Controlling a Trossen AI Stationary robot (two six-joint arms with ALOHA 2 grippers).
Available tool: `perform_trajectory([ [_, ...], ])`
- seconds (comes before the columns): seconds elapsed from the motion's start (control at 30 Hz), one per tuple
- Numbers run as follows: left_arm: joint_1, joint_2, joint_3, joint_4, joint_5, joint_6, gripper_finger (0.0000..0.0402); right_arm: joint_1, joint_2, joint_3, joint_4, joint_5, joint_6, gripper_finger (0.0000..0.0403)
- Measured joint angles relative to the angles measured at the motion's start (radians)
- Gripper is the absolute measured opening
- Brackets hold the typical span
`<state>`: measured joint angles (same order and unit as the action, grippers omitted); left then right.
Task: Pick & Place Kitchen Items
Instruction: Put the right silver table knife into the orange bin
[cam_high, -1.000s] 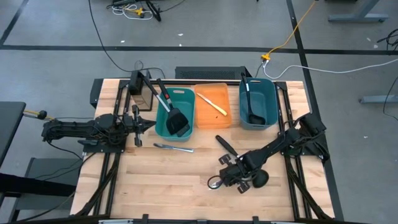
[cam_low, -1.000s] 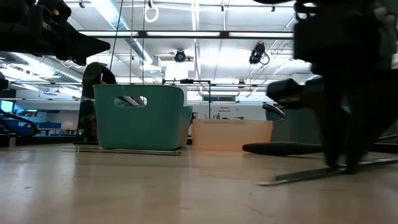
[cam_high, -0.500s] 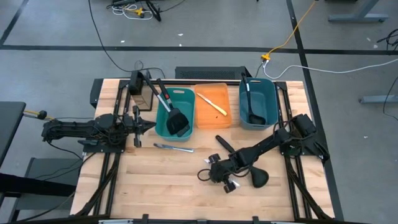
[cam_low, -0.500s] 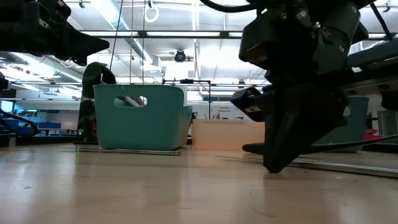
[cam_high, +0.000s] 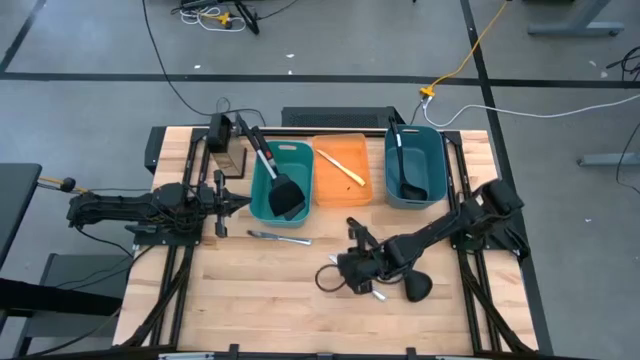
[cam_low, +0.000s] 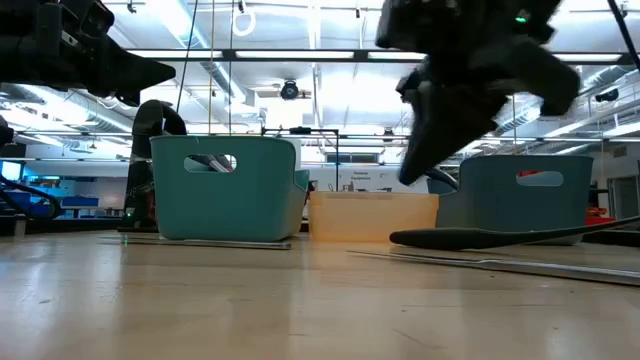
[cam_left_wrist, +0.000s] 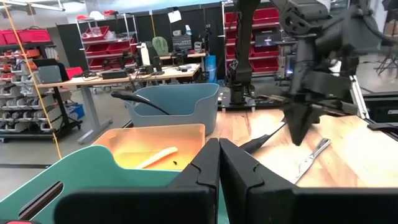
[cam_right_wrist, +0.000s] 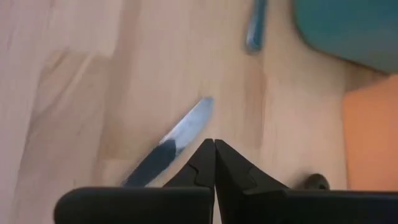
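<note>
While both arms are hanging over the wooden table (cam_high: 260, 300), we are seeing the right gripper (cam_high: 343, 270) at lower centre of the high view, its jaws clenched on nothing, hovering over a silver knife (cam_right_wrist: 168, 144) lying flat on the boards. A black ladle (cam_high: 410, 285) is lying just right of that gripper, and a black utensil handle (cam_high: 358, 233) is lying just above it. Another silver knife (cam_high: 279, 237) is resting left of centre, below the left teal bin (cam_high: 262, 200), which is holding 2 black spatulas (cam_high: 285, 195). The orange bin (cam_high: 343, 190) at centre is holding a cream-handled knife (cam_high: 341, 167), and the right teal bin (cam_high: 432, 165) is holding a black ladle (cam_high: 408, 185). At left, the left gripper (cam_high: 240, 203) is waiting with jaws clenched and empty, pointing at the left teal bin.
</note>
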<state>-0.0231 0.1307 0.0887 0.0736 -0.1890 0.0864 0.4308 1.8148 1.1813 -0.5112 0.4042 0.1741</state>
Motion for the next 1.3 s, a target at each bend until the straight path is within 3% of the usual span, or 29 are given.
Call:
perform_trajectory([
  [0.23, 0.0, 0.0, 0.0, 0.0, 0.0, -0.001, 0.0013, -0.032, 0.047, -0.063, 0.028, -0.041, 0.122, 0.0002],
  [0.43, 0.0, 0.0, 0.0, -0.001, 0.0, -0.001, 0.0009, -0.054, 0.098, -0.09, 0.155, -0.084, 0.12, 0.0001],
  [1.3, 0.0, 0.0, 0.0, -0.005, -0.001, -0.001, 0.0013, -0.03, 0.141, -0.088, 0.288, -0.174, 0.102, 0.0],
])
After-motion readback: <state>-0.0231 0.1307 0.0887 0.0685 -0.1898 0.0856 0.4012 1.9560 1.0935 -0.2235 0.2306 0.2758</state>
